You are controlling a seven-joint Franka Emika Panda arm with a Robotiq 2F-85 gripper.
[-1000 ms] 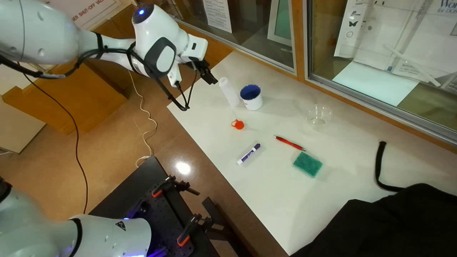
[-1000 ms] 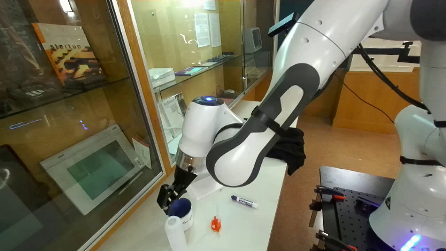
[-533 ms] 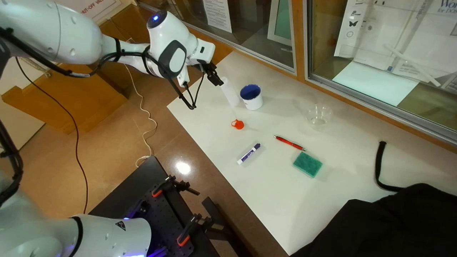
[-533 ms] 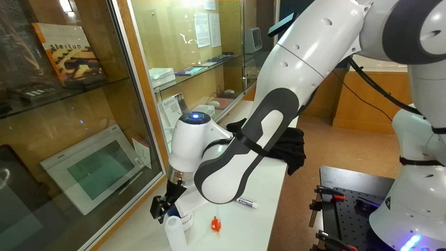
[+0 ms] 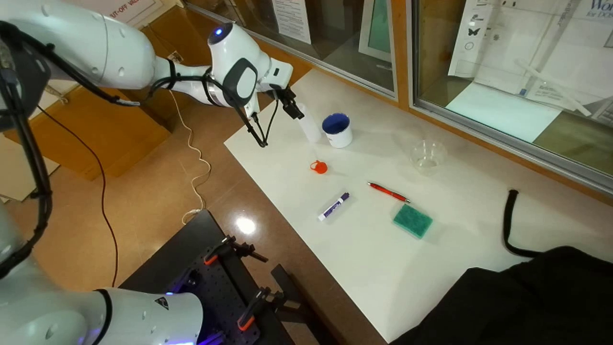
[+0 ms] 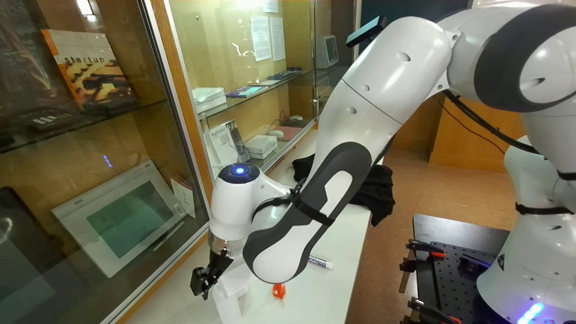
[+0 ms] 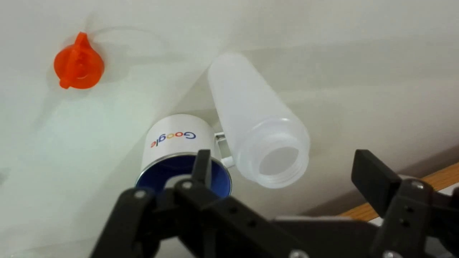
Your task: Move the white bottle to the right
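Observation:
The white bottle point(image 5: 311, 130) stands upright on the white table, translucent and uncapped. It also shows in an exterior view point(image 6: 228, 310), partly hidden by the arm. In the wrist view the bottle point(image 7: 247, 100) shows its open mouth toward the camera. My gripper point(image 7: 281, 157) is open and empty, one finger on each side of the bottle's mouth in the picture, touching nothing that I can see. In both exterior views the gripper point(image 5: 299, 114) point(image 6: 201, 289) is beside the bottle's upper part, angled downward.
A white mug with blue inside point(image 7: 179, 139) stands close beside the bottle, its handle toward it. An orange cap point(image 5: 319, 166), marker point(image 5: 334, 207), red pen point(image 5: 389, 192), green sponge point(image 5: 413, 220), clear bowl point(image 5: 427, 155) and black cloth point(image 5: 527, 297) lie on the table. A wood-framed window point(image 5: 402, 57) borders it.
The arm has lowered and brought the open gripper closer to the top of the bottle. The bottle, mug and other objects have not moved.

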